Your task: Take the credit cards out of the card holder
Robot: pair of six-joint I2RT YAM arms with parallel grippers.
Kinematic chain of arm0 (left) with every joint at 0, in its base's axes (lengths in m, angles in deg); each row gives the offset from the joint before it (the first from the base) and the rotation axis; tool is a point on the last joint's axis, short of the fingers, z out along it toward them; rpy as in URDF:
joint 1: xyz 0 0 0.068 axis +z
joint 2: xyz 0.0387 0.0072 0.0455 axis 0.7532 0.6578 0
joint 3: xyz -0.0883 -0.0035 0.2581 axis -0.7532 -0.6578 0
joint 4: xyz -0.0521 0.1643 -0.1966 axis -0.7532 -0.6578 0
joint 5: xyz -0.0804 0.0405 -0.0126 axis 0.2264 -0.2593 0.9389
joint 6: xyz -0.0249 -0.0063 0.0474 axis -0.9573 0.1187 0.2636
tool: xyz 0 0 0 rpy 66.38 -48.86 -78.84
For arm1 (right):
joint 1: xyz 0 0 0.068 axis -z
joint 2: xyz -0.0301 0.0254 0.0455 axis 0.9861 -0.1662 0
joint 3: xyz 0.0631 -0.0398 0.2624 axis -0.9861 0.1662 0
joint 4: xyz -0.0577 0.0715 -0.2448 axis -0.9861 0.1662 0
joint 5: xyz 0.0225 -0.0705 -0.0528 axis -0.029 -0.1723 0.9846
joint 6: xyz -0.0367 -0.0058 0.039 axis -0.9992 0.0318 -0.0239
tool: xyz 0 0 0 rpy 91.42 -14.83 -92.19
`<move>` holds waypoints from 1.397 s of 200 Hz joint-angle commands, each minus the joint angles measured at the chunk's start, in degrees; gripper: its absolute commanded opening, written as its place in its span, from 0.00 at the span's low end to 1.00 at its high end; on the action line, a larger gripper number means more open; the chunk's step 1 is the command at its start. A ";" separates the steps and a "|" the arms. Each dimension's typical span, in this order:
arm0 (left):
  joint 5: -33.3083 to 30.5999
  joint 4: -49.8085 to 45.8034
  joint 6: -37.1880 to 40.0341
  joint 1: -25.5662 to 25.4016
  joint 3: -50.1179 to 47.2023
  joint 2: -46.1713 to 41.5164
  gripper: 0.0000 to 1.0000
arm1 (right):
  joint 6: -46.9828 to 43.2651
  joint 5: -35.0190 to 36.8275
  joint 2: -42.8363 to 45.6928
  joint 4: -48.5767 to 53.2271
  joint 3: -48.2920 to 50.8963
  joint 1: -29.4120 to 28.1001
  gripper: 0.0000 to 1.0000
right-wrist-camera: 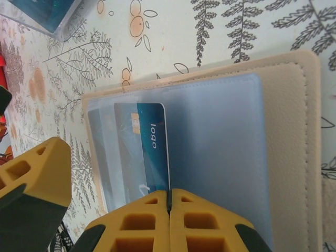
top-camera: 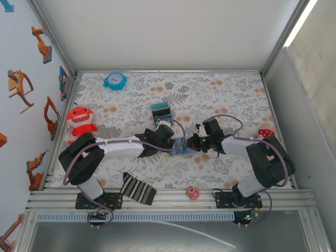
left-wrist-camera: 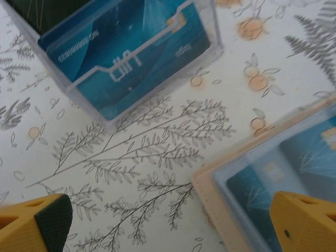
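The card holder (right-wrist-camera: 286,131) lies open on the floral cloth, tan outside with pale blue sleeves; from above it sits between the two grippers (top-camera: 179,148). My right gripper (right-wrist-camera: 169,198) is shut on the edge of a blue credit card (right-wrist-camera: 152,142) marked "logo", which stands partly out of a sleeve. Another card (right-wrist-camera: 123,157) shows through the sleeve beside it. My left gripper (left-wrist-camera: 170,226) is open at the holder's tan corner (left-wrist-camera: 210,191), with one yellow finger (left-wrist-camera: 304,220) over the holder's panel and the other (left-wrist-camera: 37,223) over the cloth.
A clear box (left-wrist-camera: 131,47) holding blue cards stands just beyond the holder (top-camera: 161,111). A blue alarm clock (top-camera: 114,80) is at the back, a red plush (top-camera: 80,118) at the left, a striped cloth (top-camera: 137,189) and a pink toy (top-camera: 192,192) near the front rail.
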 commanded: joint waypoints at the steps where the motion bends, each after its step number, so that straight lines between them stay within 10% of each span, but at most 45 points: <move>1: 2.47 1.58 2.80 -0.38 2.92 2.30 0.97 | -0.79 0.72 1.74 1.70 -1.22 0.29 0.00; 183: 6.09 -1.32 2.68 -0.38 4.66 8.49 0.97 | 8.50 -7.57 -5.85 -21.15 3.11 0.28 0.15; 279: 4.26 -2.20 3.09 -0.17 3.37 4.21 0.97 | -10.35 10.68 6.93 14.32 -4.52 0.28 0.00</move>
